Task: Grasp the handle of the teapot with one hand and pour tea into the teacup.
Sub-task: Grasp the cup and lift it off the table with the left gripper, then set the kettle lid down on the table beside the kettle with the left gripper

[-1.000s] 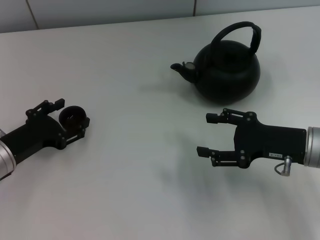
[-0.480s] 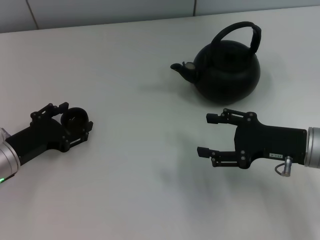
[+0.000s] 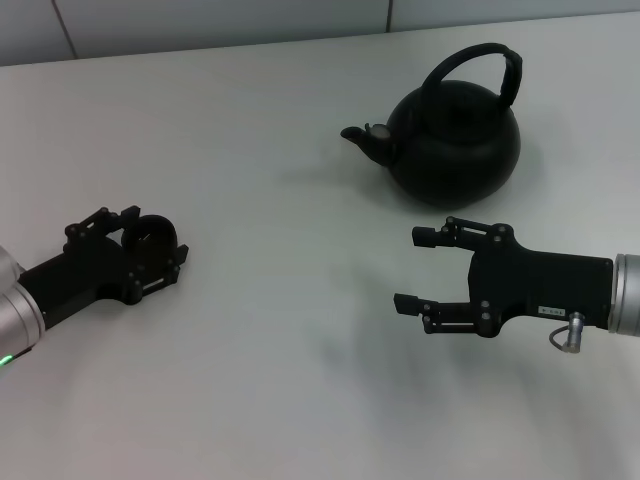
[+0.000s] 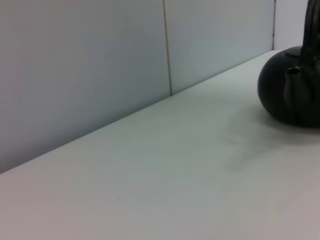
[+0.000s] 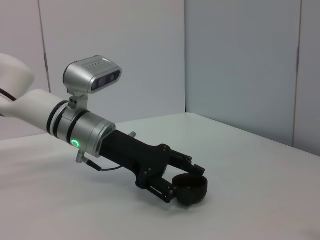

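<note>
- The left gripper (image 3: 150,245) sits low at the table's left side, its fingers closed around the teacup (image 3: 153,236); one finger (image 3: 103,218) lies on the cup's far side and the other on its near side.
- From the right wrist view, the same left gripper (image 5: 187,182) clasps the cup (image 5: 190,189), which looks to rest on or just above the table (image 5: 260,200); I cannot tell which.
- A green light glows on the silver collar of the left arm (image 5: 75,131), and a silver camera block sits on top of that wrist.
- The right gripper (image 3: 418,270) hovers at the table's right side, near the front, with its jaws spread wide and nothing between them.
- Its fingers (image 3: 432,236) point toward the table's middle; the upper one ends just short of the teapot's base, not touching it.
- The teapot (image 3: 456,145) stands upright on the table (image 3: 280,330) toward the far right, behind the right gripper.
- Its spout (image 3: 362,138) points to the left, toward the side where the cup is, but the two are well apart.
- The handle (image 3: 478,62) arches upright over the pot's top, with no gripper on it.
- In the left wrist view only part of the pot (image 4: 292,92) shows at the edge, standing on the pale table (image 4: 165,175) before a grey panelled wall (image 4: 100,65).
- No tea can be made out in any view.
</note>
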You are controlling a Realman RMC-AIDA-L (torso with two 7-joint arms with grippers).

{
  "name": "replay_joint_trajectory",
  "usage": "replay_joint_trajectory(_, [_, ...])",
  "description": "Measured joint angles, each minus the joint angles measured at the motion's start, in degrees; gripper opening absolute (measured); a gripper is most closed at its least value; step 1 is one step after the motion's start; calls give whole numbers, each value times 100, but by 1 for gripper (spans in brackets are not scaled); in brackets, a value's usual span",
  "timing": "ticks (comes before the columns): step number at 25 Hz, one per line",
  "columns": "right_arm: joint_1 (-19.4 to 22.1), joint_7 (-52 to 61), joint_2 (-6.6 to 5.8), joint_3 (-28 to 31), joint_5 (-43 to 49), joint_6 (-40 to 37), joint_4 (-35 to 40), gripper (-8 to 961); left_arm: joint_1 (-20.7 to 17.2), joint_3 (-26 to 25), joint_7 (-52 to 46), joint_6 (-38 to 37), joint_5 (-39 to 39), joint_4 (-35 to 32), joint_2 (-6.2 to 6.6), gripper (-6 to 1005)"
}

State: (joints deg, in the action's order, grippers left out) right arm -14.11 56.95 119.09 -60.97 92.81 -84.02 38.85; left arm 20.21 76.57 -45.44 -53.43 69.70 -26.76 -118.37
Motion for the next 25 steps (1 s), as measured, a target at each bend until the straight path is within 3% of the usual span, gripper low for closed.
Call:
replay_joint_trajectory(7, [10,0,8,6,-14,1,14,820,18,88,8,52,0,-28,-2,790])
replay_joint_trajectory(13, [14,0,9,2,-17,1,23,822,18,89,-7,74,0,-48,-2,694])
replay_joint_trajectory(18, [14,0,9,-5,-24,1,27,821,45,98,-44,-34,0,-98,-13,694])
replay_joint_trajectory(25, [42,40,16,4,-29,-60,106,820,697,590,-208,22,-49,-75,-70,694])
